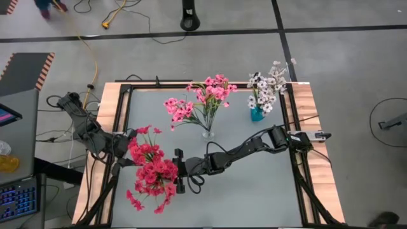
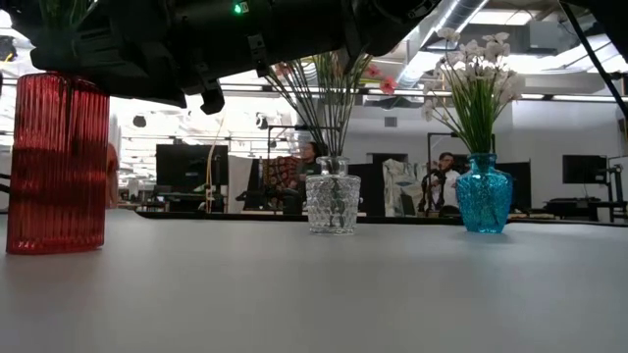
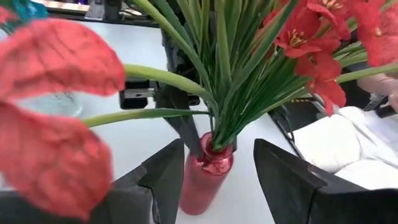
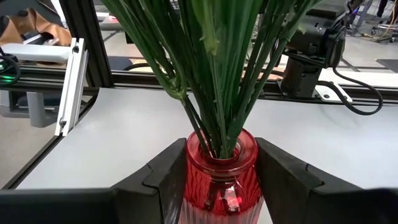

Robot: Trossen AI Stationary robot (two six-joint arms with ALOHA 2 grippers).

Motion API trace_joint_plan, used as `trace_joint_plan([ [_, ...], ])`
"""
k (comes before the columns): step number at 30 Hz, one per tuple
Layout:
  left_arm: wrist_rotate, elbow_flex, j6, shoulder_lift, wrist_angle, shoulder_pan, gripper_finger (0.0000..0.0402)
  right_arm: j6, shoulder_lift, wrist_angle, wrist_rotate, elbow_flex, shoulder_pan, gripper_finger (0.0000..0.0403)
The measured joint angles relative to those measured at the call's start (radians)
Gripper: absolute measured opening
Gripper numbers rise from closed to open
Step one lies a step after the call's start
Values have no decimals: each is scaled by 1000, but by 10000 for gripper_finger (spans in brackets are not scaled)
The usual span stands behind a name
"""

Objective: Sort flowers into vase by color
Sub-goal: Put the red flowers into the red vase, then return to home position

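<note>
Red vase (image 2: 57, 162) stands upright at the table's (image 1: 254, 184) front-left, packed with red flowers (image 1: 152, 173) whose green stems fan out above its neck. Right gripper (image 4: 217, 180) is at the vase from the table-centre side: its two dark fingers (image 4: 165, 171) sit either side of the ribbed glass just below the rim, pressed against it or very nearly, so jaws are held apart by the vase width; looks like a grip on the neck, contact on both sides can't be fully confirmed. Left gripper (image 3: 217, 171) comes in from the left edge, jaws part open, fingers (image 3: 283, 165) flanking the same vase neck with clear gaps on both sides, holding nothing; a red blossom blurs across the near side of its wrist view. In the high view both arms meet at the red bunch, left arm (image 1: 95, 137) from the left rail, right arm (image 1: 248, 149) stretched diagonally across from the right rail. Clear vase (image 2: 333, 203) with pink flowers (image 1: 206, 98) stands at back centre, blue vase (image 2: 484, 193) with white flowers (image 1: 266, 89) at back right, both upright and well apart from the grippers. No loose sprigs visible on the tabletop. People sit at desks in the room behind
</note>
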State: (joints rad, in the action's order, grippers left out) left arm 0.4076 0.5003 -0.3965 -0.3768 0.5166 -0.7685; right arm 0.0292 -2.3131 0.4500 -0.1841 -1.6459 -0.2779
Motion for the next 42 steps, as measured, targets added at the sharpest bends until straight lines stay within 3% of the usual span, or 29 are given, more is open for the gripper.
trace_joint_plan([
  [11, 84, 0, 24, 7, 144, 0, 158, 53, 0, 0, 0, 0, 6, 208],
  [19, 19, 0, -19, 7, 208, 0, 99, 51, 0, 0, 1, 0, 6, 225],
  [28, 17, 0, -30, 7, 215, 0, 7, 49, 4, -10, 2, 0, 6, 251],
  [42, 69, 0, -58, 10, 236, 0, 0, 49, 185, -402, 2, -1, 6, 251],
])
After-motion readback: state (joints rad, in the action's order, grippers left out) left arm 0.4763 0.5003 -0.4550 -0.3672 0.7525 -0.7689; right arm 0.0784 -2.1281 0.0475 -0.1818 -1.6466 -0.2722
